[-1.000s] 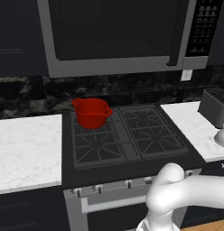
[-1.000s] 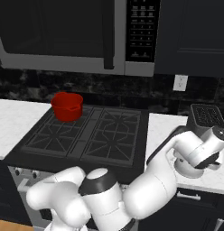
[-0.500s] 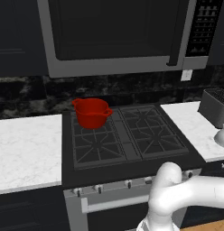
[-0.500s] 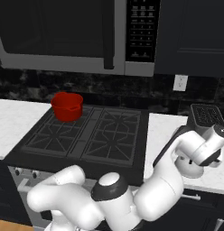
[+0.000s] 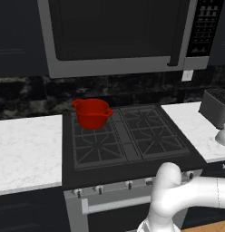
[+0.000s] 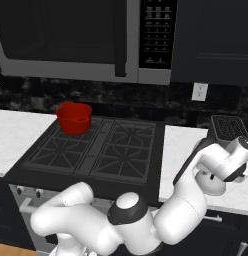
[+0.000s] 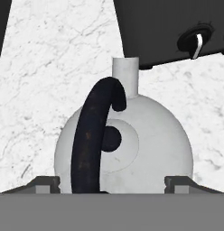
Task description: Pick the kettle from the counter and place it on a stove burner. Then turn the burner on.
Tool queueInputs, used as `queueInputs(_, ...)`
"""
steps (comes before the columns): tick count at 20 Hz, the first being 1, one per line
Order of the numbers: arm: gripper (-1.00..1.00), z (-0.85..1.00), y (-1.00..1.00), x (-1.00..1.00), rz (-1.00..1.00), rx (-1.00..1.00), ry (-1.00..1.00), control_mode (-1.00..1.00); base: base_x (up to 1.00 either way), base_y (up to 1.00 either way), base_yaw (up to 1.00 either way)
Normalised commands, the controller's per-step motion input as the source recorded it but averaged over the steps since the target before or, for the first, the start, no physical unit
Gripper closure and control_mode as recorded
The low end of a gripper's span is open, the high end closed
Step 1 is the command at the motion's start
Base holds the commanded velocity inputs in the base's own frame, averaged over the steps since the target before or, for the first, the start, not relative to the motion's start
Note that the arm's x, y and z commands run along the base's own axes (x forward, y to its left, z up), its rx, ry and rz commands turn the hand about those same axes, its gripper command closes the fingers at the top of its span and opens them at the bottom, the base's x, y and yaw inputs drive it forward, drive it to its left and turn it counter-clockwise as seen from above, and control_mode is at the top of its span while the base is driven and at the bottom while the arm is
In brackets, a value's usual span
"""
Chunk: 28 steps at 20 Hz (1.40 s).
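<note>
The kettle (image 7: 132,144) is a small white-silver dome with a dark arched handle and a short spout, seen from straight above in the hand view. It stands on the marble counter right of the cooktop (image 6: 212,186) and shows at the right edge of the left base view (image 5: 222,137). My gripper (image 7: 112,182) hangs just over it, open, one fingertip (image 7: 46,182) on each side of the dome and the handle between them. The front-left stove burner (image 5: 94,152) (image 6: 61,152) has a bare dark grate.
A red two-handled pot (image 5: 92,113) (image 6: 74,118) sits on the rear-left burner. A dark toaster (image 6: 226,127) (image 7: 177,27) stands close behind the kettle, at its spout. Knobs (image 5: 129,184) line the stove front. A microwave (image 5: 114,36) hangs above the cooktop.
The hand has shifted slightly right and farther back over the kettle. The kettle, pot and base views stay where they were.
</note>
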Motion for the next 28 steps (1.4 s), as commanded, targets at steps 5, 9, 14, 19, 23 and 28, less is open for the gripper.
queueInputs(5, 1.00, 0.00, 0.00, 0.00, 0.00, 0.00, 0.00, -1.00, 0.00, 0.00, 0.00)
queueInputs(9, 1.00, 0.01, 0.01, -0.13, 0.03, 0.00, 0.00, -1.00, 0.00, 0.00, 0.00)
queueInputs(14, 1.00, 0.28, 0.19, -0.23, 0.09, 0.00, -0.14, -1.00, 0.00, 0.00, 0.00)
queueInputs(19, 1.00, 0.51, 0.47, -0.40, 0.12, -0.02, -0.24, -1.00, 0.00, 0.00, 0.00)
queueInputs(23, 1.00, 0.52, 0.67, -0.46, 0.11, -0.06, -0.18, -1.00, 0.00, 0.00, 0.00)
queueInputs(28, 1.00, 0.57, 0.82, -0.44, 0.10, -0.10, -0.09, -1.00, 0.00, 0.00, 0.00)
